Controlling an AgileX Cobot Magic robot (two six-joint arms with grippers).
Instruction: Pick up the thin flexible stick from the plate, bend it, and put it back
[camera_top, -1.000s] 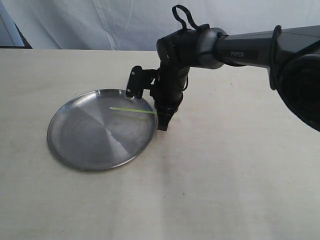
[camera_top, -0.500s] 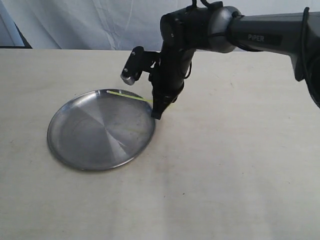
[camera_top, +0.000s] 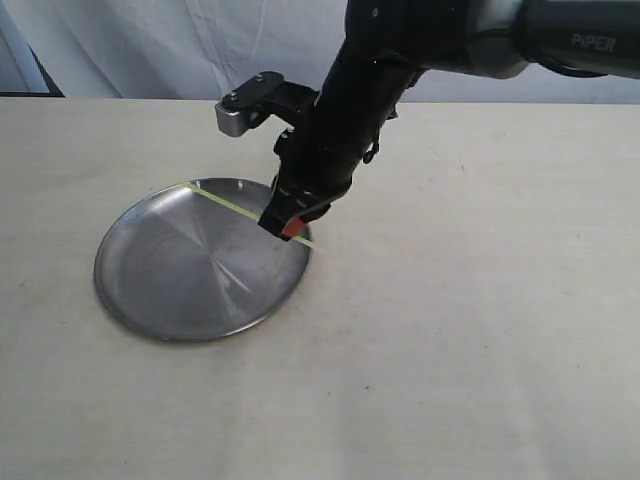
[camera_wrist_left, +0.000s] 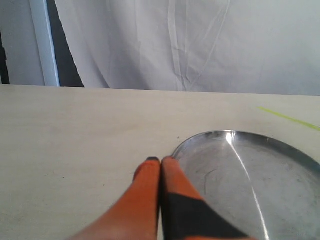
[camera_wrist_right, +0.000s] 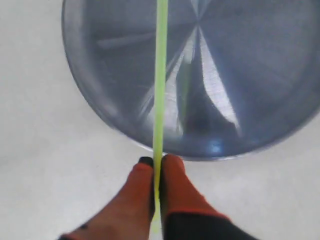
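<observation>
If I count right: one plate (camera_top: 190, 285), one stick (camera_top: 225, 202), two grippers, all on or over one pale worktop (camera_top: 480, 350).

Left gripper (camera_wrist_left: 161, 160) shows only in its own wrist view. Its orange fingers (camera_wrist_left: 142, 190) are pressed together with nothing between them, and the tips are well above the worktop, away from the plate.

Plate lies flat on the worktop, left of centre in the exterior view.

Stick is over the plate, pinched near one end by the right gripper (camera_top: 285, 225). That gripper's fingers are clamped on it at the plate's right rim. A short stub pokes out past the fingers on the arm side. The long part runs straight out from the fingertips, across the plate.

Long axis in the exterior view is diagonal: free end up-left, over the plate's far rim, and gripped end down-right. It looks straight, with no bend visible. The right wrist view shows a faint reflection of it in the steel, offset from the stick, so it is apart from the plate surface.

White cloth hangs behind the worktop.
</observation>
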